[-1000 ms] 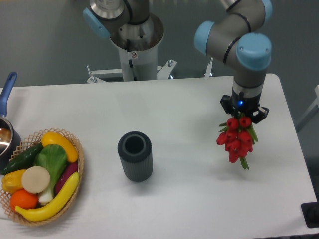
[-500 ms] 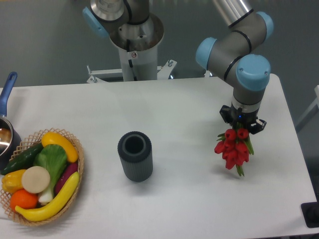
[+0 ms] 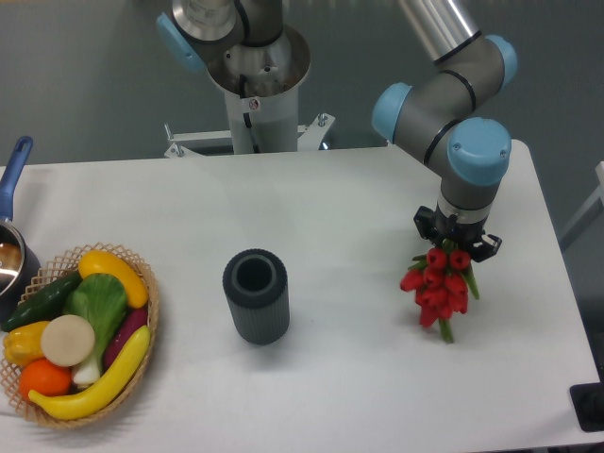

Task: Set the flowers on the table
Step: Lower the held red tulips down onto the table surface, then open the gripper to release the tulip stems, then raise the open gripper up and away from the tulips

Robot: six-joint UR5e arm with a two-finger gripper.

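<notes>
Item 1, the flowers (image 3: 436, 286): a bunch of red tulips with green leaves, seen from above, is held over the right part of the table (image 3: 359, 377), well to the right of the dark cylinder (image 3: 255, 294). The red heads are clustered just below the gripper; a green tip is seen at the lower end of the bunch. Whether the bunch is touching the tabletop cannot be told.

Item 2, the gripper (image 3: 457, 242): it is carried at the end of the grey arm with light blue joint caps and is pointed downward, well to the right of the dark cylinder. Its black fingers are pinched on the upper end of the bunch, the stems being hidden beneath them.

Item 3, the dark cylinder: a ribbed, hollow, dark grey vessel is stood upright near the middle of the tabletop, its opening turned upward.

Item 4, the basket (image 3: 142, 340): a woven basket is placed well to the left of the dark cylinder and is filled with fruit and vegetables.

Item 5, the pot (image 3: 11, 255): a pot with a blue handle is seen partly, far left of the dark cylinder, at the table edge
</notes>
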